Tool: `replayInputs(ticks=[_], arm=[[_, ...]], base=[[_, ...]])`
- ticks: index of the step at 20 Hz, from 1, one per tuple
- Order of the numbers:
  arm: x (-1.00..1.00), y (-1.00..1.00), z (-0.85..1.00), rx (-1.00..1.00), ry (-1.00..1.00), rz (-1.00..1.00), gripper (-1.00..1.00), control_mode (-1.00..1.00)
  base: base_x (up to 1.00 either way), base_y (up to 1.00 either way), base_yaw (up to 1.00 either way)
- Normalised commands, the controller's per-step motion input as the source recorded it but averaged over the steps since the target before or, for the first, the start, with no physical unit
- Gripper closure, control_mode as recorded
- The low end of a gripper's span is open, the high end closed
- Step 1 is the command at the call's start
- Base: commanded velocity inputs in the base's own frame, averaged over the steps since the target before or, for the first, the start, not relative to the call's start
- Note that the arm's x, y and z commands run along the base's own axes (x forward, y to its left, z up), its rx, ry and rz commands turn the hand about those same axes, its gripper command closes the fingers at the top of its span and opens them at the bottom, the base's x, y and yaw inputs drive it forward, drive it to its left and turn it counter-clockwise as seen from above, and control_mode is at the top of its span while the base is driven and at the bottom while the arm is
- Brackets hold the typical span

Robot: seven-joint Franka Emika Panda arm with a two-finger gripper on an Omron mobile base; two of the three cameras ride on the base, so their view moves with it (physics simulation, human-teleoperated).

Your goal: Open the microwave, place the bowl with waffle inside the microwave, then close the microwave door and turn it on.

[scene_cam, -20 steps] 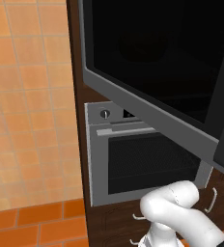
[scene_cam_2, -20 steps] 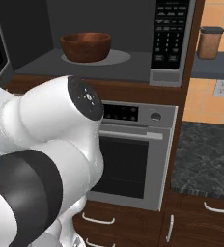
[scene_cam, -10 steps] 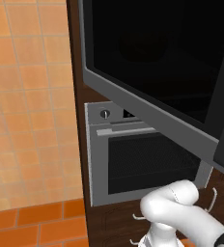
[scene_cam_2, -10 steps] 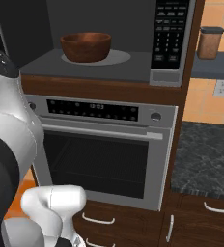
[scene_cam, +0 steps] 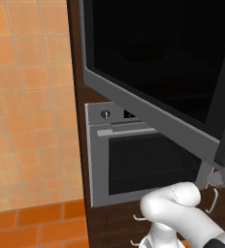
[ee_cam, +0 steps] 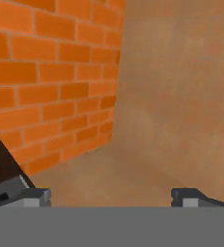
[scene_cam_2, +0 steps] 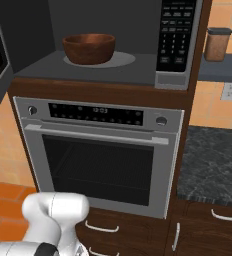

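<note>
Bowl (scene_cam_2: 88,48) sits inside the microwave (scene_cam_2: 113,45), above the oven (scene_cam_2: 100,155). The microwave door (scene_cam: 153,82) stands swung open, left of the oven. The claw (ee_cam: 111,195) is wide and holds nothing.

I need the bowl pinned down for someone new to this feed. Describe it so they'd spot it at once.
Start at the tall dark wood cabinet column holding two built-in appliances. Above the grey oven, the microwave stands open, and the bowl sits on the round grey plate in its cavity. It is the only brown, wood-coloured round dish there; the brown lidded jar stands outside, on the shelf to the right.
</note>
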Motion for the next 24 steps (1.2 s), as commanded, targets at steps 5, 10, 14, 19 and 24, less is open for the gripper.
replayInputs(ticks=[5,10,14,19,24], arm=[[0.52,0.37,0.04,0.0,-0.22,-0.83,-1.0,-1.0],[0.9,0.37,0.24,0.0,-0.17,-0.68,-1.0,-1.0],[1.0,-0.02,0.15,0.0,-0.1,-0.52,-1.0,-1.0],[1.0,-0.37,0.0,0.0,-0.15,-0.41,-1.0,-1.0],[1.0,-0.73,0.0,0.0,-0.16,-0.24,-1.0,-1.0]], base=[[0.0,0.0,0.0],[0.0,0.0,0.0],[0.0,0.0,0.0],[0.0,0.0,0.0],[0.0,0.0,0.0]])
